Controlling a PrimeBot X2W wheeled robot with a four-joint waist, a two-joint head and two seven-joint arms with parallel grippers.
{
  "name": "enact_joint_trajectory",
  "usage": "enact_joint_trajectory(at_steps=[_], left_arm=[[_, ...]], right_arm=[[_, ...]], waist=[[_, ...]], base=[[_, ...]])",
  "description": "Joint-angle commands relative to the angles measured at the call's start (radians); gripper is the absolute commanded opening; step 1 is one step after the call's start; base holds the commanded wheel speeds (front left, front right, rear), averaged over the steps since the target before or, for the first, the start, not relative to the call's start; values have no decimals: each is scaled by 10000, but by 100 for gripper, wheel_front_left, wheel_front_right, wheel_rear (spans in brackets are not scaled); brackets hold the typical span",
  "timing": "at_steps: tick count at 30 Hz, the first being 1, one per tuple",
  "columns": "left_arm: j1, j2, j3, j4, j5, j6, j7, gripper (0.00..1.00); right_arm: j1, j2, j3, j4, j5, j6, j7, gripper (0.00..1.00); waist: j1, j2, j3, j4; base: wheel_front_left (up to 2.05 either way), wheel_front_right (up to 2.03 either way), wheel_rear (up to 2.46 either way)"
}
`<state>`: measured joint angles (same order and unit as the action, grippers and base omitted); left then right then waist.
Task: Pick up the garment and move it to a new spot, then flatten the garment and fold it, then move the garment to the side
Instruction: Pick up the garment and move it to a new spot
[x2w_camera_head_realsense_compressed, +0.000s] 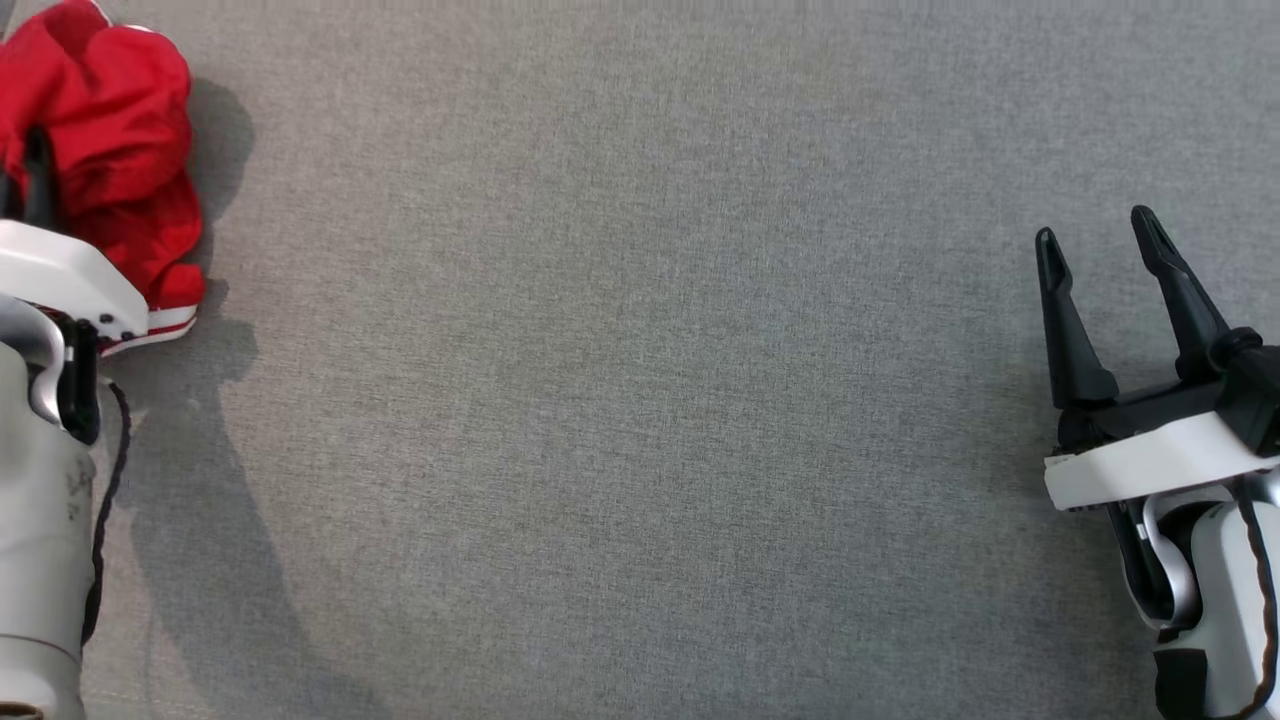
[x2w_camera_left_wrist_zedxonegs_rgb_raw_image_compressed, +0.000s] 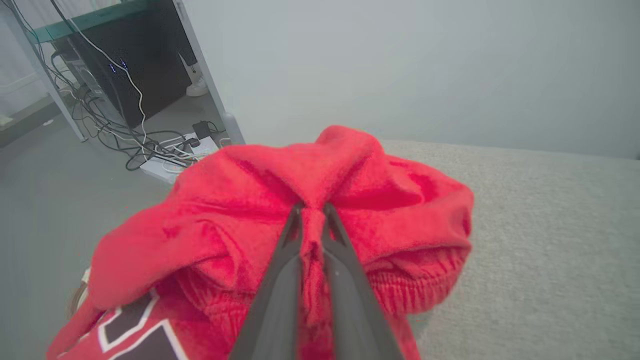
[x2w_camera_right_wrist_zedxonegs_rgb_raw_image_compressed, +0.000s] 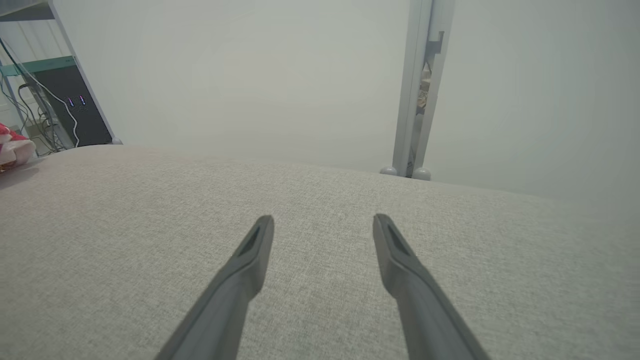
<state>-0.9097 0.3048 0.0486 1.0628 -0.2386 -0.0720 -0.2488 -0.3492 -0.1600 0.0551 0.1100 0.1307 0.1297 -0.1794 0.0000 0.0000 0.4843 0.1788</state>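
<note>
Pinching a raised fold of the red garment (x2w_camera_left_wrist_zedxonegs_rgb_raw_image_compressed: 400, 200), the left end effector (x2w_camera_left_wrist_zedxonegs_rgb_raw_image_compressed: 312, 207) has its two dark fingers pressed nearly together, with a narrow ridge of cloth caught between them. The garment is a crumpled heap at the far left corner of the counter (x2w_camera_head_realsense_compressed: 640, 400), whose top is covered in grey woven fabric. From the head view, the heap sits at the upper left, partly behind the left arm's pale wrist housing, and a white-and-red striped hem (x2w_camera_head_realsense_compressed: 165, 325) pokes out just below it. A black patch with white edging (lettering or a number, too cropped to read) shows on the cloth near the bottom of the left wrist view.

The right end effector (x2w_camera_head_realsense_compressed: 1093, 224) is well apart from the garment, over the right side of the counter, with its fingers spread wide and nothing between them; the tips do not touch the fabric.

Beyond the counter's left edge stand a dark cabinet (x2w_camera_left_wrist_zedxonegs_rgb_raw_image_compressed: 145, 65) and a tangle of cables (x2w_camera_left_wrist_zedxonegs_rgb_raw_image_compressed: 150, 145) on the floor. A pale upright post (x2w_camera_right_wrist_zedxonegs_rgb_raw_image_compressed: 417, 100) stands against the wall behind the counter.
</note>
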Motion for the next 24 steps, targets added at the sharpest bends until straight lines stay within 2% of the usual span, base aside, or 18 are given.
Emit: enact_joint_trajectory(at_steps=[1,7,13,18,23,24], left_arm=[[-48,152,61,-214,-10,84,-96,0],[807,168,419,-2115,-40,235,-157,0],[2649,-132,654,-4424,108,268,-155,0],[4388,-573,637,-6081,179,417,-155,0],[6060,-1065,516,-7788,156,755,73,0],[6677,-1269,447,-8465,105,862,262,0]], right_arm=[[98,2,-51,35,55,19,-100,100],[409,160,-177,263,167,19,-298,100],[925,400,-445,544,258,19,-474,100],[1299,485,-522,670,383,19,-547,100],[1620,548,-531,723,480,19,-561,100],[1790,567,-581,721,468,19,-565,100]], waist=[[0,0,-234,13],[0,0,-1042,-111],[0,0,-2030,-333],[0,0,-2725,-604],[0,0,-3251,-907],[0,0,-3419,-999]], base=[[0,0,0],[0,0,0],[0,0,0],[0,0,0],[0,0,0],[0,0,0]])
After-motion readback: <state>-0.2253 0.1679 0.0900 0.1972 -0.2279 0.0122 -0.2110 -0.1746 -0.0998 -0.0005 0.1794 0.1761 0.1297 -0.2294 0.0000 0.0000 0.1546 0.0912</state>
